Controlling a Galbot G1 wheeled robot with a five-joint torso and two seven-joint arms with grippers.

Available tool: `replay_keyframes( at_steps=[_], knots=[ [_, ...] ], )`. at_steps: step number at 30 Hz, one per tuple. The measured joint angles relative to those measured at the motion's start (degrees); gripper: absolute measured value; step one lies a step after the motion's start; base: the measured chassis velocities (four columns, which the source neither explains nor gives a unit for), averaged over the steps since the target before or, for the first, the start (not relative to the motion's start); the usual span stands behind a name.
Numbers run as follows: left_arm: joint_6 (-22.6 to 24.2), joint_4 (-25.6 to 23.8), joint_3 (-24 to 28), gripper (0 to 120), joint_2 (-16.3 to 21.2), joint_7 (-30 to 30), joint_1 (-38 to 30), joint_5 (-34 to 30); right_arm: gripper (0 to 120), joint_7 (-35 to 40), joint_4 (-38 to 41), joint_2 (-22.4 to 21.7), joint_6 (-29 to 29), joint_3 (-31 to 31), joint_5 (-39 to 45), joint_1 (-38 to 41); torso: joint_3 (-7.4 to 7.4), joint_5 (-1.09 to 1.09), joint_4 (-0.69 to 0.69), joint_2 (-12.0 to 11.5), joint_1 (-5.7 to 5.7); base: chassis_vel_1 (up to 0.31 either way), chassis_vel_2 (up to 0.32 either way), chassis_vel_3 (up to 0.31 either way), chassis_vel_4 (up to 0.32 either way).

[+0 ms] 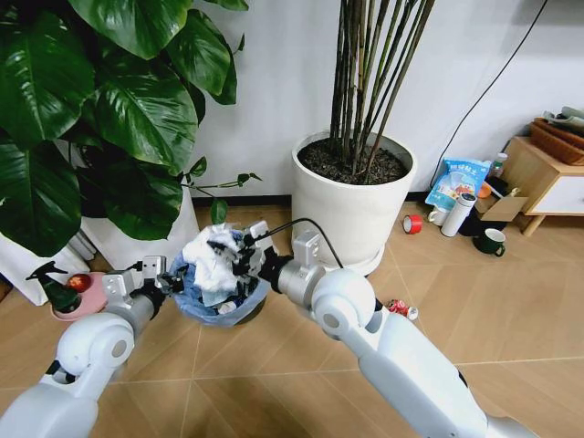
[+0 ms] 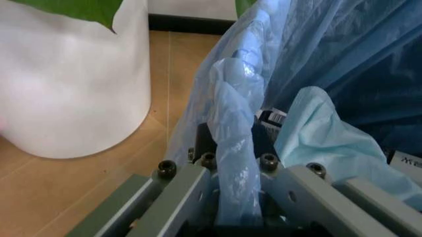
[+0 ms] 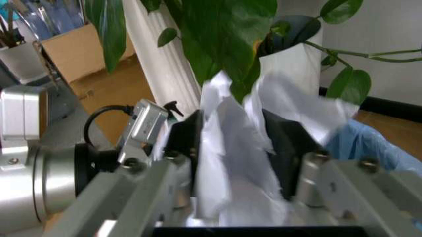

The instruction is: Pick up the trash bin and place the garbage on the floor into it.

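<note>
The trash bin (image 1: 219, 297), lined with a crinkly light-blue bag and heaped with crumpled white paper (image 1: 208, 258), sits on the chevron-tiled floor (image 1: 274, 365), the left gripper (image 2: 234, 163) clenched on its bag rim, the right gripper (image 3: 231, 148) grasping the paper above it, a crushed red can (image 1: 400, 308) lying nearby.

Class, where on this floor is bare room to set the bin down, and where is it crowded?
Bare floor lies in front of the trash bin, between the two arms, and right of the crushed red can. Crowded: around the bin, held by the left gripper while the right gripper grips white paper, between the plant pots.
</note>
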Motion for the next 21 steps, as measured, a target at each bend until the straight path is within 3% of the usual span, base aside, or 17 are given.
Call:
replay_keyframes(
  at_steps=[4,7,13,17,20,21],
  knots=[
    [0.0,0.0,-0.1,0,0.0,0.0,0.0,0.0,43,0.1,0.0,0.0,0.0,0.0,0.1,0.2,0.0,0.0,0.0,0.0,0.0,0.0,0.0,0.0,0.0],
    [-0.1,0.0,-0.3,0,0.0,0.0,0.0,0.1,59,0.4,0.0,0.3,0.0,0.1,0.3,0.7,0.0,0.0,0.0,0.0,0.0,0.0,0.0,0.0,0.0],
    [-0.2,0.0,-0.7,0,-0.2,0.0,0.3,0.4,79,2.1,0.2,1.1,0.4,2.4,0.6,1.2,0.0,0.01,0.01,0.0,0.0,0.0,0.0,0.0,0.0],
    [-0.3,-0.3,-1.8,0,-0.7,0.0,1.5,1.5,96,4.2,-0.2,1.2,1.0,8.7,-1.0,0.6,0.0,0.01,0.02,0.0,0.0,0.0,0.0,0.0,0.0],
    [-0.4,-0.5,-2.0,0,-0.9,0.0,1.9,1.9,98,4.4,-0.3,0.9,1.1,10.6,-2.8,-0.2,0.0,0.01,0.02,0.0,0.0,0.0,0.0,0.0,0.0],
    [-0.7,-0.9,-2.3,0,-1.2,0.2,2.5,3.1,100,4.3,-0.8,0.0,1.3,14.2,-6.8,-3.0,0.0,0.02,0.01,0.0,0.0,0.0,0.0,0.0,0.0]
  ],
)
